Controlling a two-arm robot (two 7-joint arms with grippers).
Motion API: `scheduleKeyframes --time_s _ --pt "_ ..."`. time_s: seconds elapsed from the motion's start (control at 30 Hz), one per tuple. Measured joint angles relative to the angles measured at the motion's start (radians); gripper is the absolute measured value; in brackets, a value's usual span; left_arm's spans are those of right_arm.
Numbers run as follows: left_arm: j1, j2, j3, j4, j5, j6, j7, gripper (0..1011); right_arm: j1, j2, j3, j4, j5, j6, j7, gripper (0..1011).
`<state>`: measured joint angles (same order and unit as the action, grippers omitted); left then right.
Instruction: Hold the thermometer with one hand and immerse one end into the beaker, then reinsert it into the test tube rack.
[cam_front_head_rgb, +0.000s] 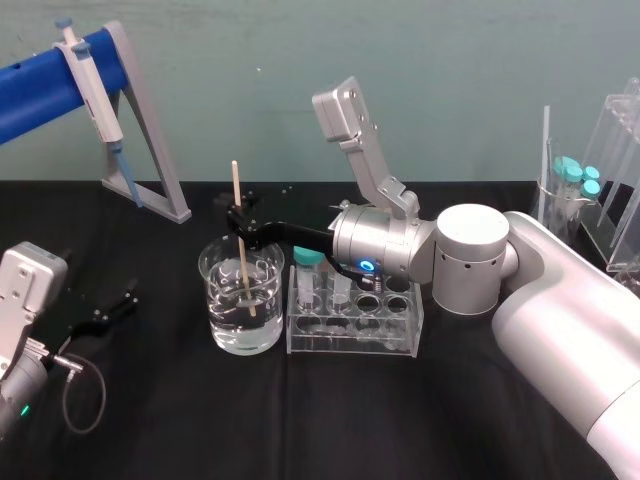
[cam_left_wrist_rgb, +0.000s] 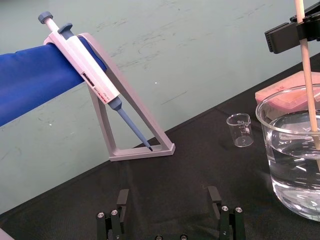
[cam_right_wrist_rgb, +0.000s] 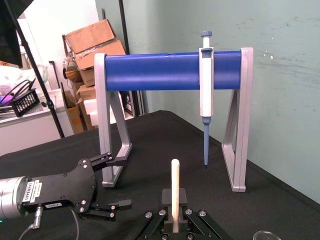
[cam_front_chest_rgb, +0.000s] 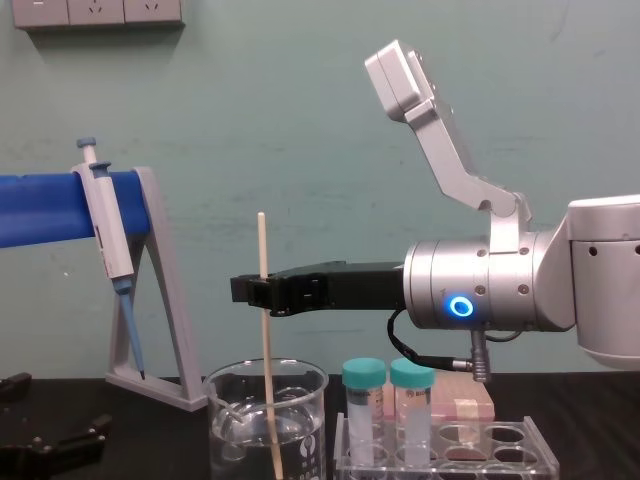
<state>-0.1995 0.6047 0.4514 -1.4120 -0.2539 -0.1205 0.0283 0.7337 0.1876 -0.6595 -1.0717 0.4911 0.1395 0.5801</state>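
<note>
beaker (cam_left_wrist_rgb: 285, 165): cut by edge | thermometer (cam_front_chest_rgb: 269, 360): tip cut off

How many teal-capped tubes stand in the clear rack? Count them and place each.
2. Both stand side by side at the test tube rack's left end, nearest the beaker: the left tube and the right tube. The other holes look empty.

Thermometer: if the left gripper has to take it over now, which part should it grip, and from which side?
Probably the bare top section of the thermometer, above the right gripper, with the open left gripper coming in level from the robot's left. The rod stands near upright, clamped partway up from the right, its lower end inside the beaker.
</note>
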Motion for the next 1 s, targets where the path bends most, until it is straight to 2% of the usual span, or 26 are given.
scheduleKeyframes --time_s 1.0 --pt "0.000 0.000 0.000 0.000 0.000 0.000 0.000 1004 0.000 0.000 0.000 0.000 0.000 0.000 0.000 53"
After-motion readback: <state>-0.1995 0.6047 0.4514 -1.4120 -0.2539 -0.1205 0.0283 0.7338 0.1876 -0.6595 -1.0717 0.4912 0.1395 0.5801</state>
